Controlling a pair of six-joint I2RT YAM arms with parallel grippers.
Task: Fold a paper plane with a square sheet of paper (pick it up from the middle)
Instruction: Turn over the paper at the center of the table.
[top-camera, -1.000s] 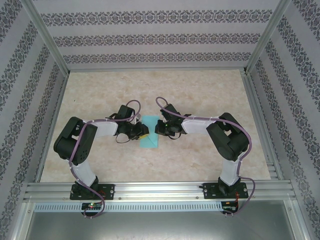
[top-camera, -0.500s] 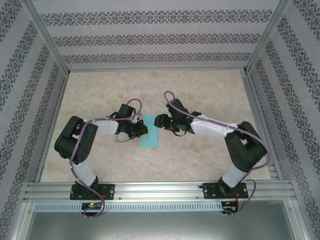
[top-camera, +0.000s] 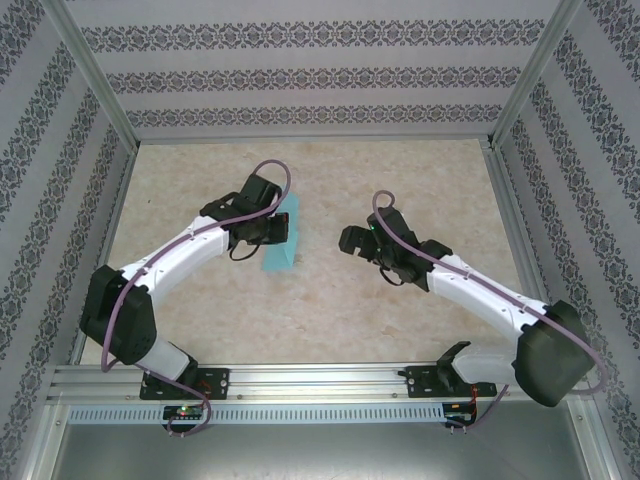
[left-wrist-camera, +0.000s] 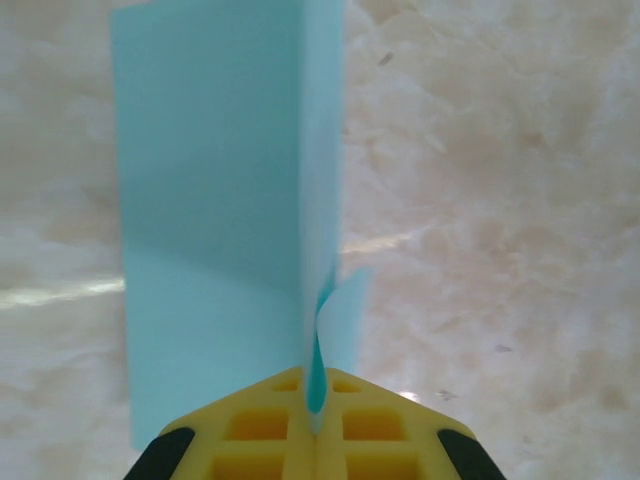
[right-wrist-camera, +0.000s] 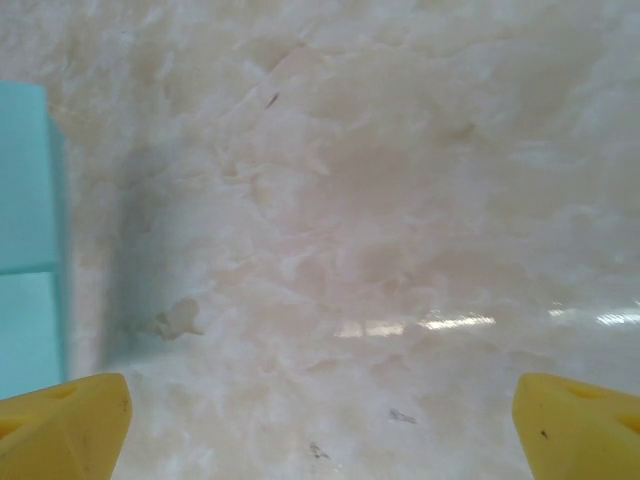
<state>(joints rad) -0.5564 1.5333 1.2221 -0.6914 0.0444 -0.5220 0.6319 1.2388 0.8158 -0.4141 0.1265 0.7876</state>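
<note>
The square sheet of paper (top-camera: 279, 248) is light blue and folded over on itself into a narrow strip. My left gripper (top-camera: 284, 228) is shut on its edge. In the left wrist view the paper (left-wrist-camera: 215, 220) stretches away from the closed yellow pads (left-wrist-camera: 316, 400), with one thin layer curling out between them. My right gripper (top-camera: 347, 240) stands open to the right of the paper, apart from it. Its yellow fingertips (right-wrist-camera: 70, 428) are spread wide over bare table, around my right gripper's midpoint (right-wrist-camera: 320, 425), and the paper (right-wrist-camera: 25, 250) shows at the left edge of that view.
The marble-patterned table top (top-camera: 400, 180) is walled by patterned panels on three sides. A metal rail (top-camera: 320, 380) runs along the near edge, where both arm bases are bolted.
My right gripper has opened, let go of the paper and drawn back to the right. My left arm has stretched out, carrying the pinched paper a little farther from the bases.
</note>
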